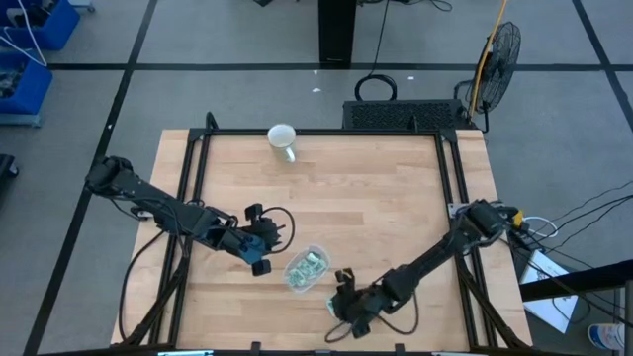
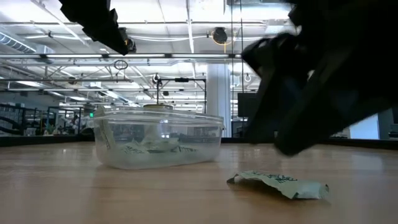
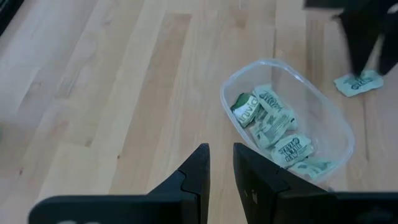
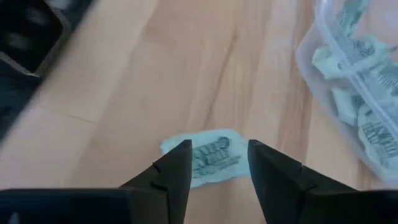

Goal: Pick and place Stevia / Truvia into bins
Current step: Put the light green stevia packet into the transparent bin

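- While one sachet (image 1: 346,276) lies loose on the tabletop (image 1: 396,218) near its front edge, the high view shows the right gripper (image 1: 343,288) set over it, the right arm stretched low from the right edge; the bin (image 1: 307,269) sits just beside, holding the other sachets (image 1: 309,263). The left gripper (image 1: 263,235) is held at the bin's other side, its arm reaching in from the left edge. A white mug (image 1: 283,141) stands at the back edge.
- From the low view, the loose sachet (image 2: 280,183) is seen flat on the wood, apart from the bin (image 2: 158,142), with a dark gripper just above it.
- From the left wrist view, the left fingers (image 3: 196,174) are seen nearly closed and empty, short of the bin (image 3: 287,118).
- From the right wrist view, the right fingers (image 4: 176,168) are spread moderately, straddling the sachet (image 4: 208,157) without gripping it. The pick of the last sachet is judged to be in hand; lowering and closing are called for next, then a short carry to the bin (image 4: 357,87).
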{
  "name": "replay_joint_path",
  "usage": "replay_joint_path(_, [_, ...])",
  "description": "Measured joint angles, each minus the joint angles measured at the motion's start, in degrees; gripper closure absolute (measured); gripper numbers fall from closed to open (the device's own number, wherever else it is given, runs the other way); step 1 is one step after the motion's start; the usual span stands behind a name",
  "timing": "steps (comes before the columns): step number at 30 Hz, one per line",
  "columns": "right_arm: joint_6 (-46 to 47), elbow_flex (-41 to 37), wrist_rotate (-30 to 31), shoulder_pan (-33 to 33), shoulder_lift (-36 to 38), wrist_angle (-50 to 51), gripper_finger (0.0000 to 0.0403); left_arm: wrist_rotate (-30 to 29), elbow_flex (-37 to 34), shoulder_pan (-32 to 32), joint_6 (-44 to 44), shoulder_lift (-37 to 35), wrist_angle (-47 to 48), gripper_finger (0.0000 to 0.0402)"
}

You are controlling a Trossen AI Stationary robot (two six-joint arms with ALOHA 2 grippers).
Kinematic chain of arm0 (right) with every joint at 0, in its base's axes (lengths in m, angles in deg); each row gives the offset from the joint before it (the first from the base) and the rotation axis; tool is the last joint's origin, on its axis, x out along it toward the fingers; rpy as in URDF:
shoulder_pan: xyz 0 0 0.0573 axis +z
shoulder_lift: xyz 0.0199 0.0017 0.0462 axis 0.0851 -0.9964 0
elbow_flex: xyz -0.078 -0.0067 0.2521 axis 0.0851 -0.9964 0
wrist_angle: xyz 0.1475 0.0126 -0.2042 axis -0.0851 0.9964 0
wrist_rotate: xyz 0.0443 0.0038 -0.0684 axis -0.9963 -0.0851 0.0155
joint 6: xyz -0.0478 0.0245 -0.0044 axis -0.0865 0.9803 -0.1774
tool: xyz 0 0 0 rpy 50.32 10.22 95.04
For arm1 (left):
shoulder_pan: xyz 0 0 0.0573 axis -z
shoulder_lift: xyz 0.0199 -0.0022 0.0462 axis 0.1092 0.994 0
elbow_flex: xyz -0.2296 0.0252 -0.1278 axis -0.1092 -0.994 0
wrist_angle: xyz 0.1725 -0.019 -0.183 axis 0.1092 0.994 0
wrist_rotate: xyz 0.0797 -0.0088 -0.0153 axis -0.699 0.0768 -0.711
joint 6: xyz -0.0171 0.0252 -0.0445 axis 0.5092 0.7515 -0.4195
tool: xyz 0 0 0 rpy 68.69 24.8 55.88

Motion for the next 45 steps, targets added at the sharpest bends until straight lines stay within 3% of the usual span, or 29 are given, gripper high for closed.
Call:
replay_joint_path(6, [0.0, 0.0, -5.5, -3.3, -2.1, -1.0, 0.0235, 0.5, 0.0, -0.3, -0.2, 0.0, -0.5, 0.0325])
replay_joint_path(12, [3.0, 0.0, -6.2, -4.9, -2.2, 0.1, 0.0240, 0.7, 0.0, -0.3, -0.2, 0.0, -0.4, 0.0325])
replay_joint_path(29, [4.2, 0.0, -9.1, -5.4, -1.8, 2.3, 0.0330, 0.7, 0.0, -0.3, 1.8, 0.0, -0.3, 0.0325])
replay_joint_path(45, [-1.0, -0.1, -7.6, -8.4, 6.4, 1.4, 0.0379, 0.7, 0.0, -0.3, 1.8, 0.0, 0.0, 0.0325])
